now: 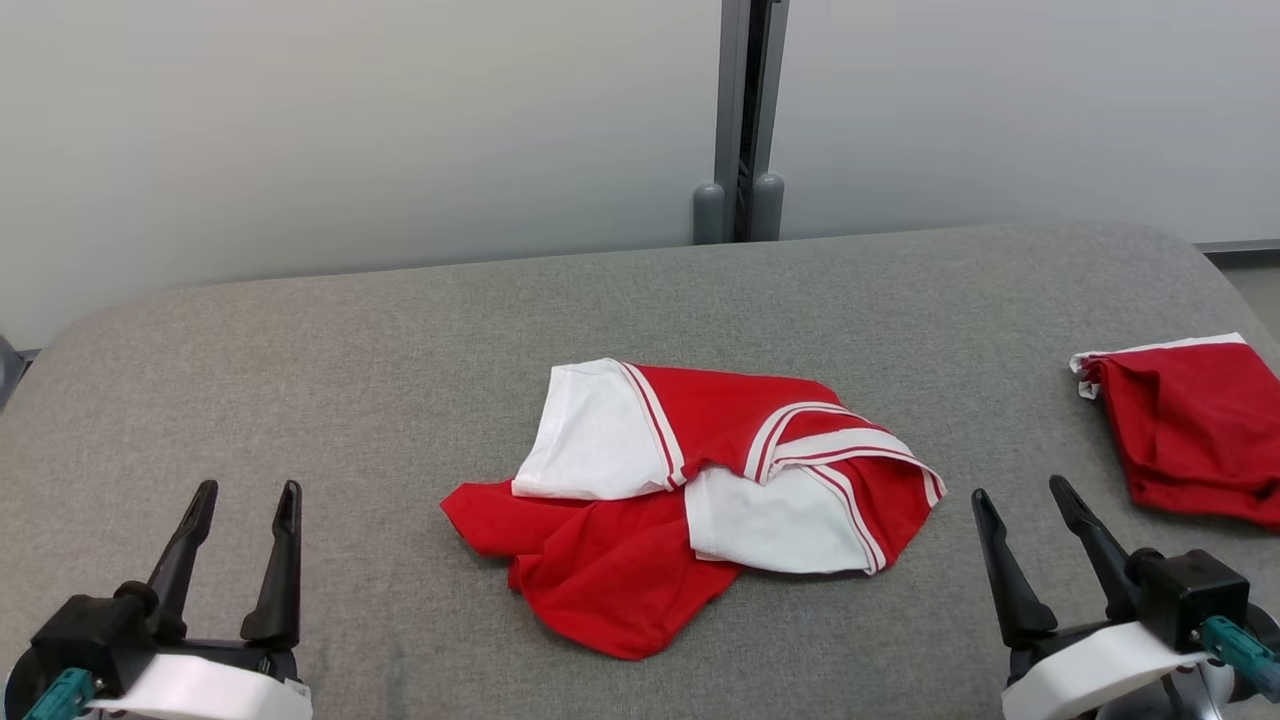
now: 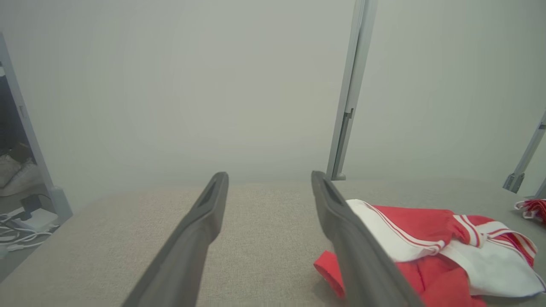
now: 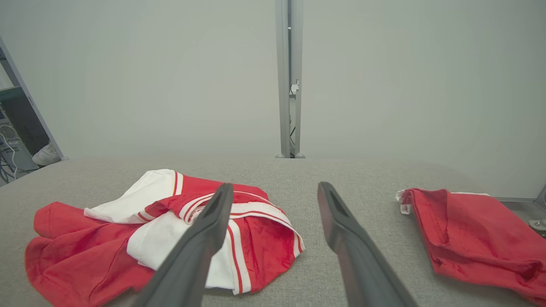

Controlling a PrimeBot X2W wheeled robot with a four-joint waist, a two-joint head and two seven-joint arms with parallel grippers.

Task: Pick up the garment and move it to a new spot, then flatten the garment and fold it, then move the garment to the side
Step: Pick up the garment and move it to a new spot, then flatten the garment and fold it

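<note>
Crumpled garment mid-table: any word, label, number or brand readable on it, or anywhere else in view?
None. The crumpled garment is plain red and white striped cloth; the red garment at the right and the grey table bear no text.

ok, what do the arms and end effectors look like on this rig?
The left end effector and right end effector match: two long, tapered black fingers on a black block, a white wrist cuff and a teal fitting.
</note>
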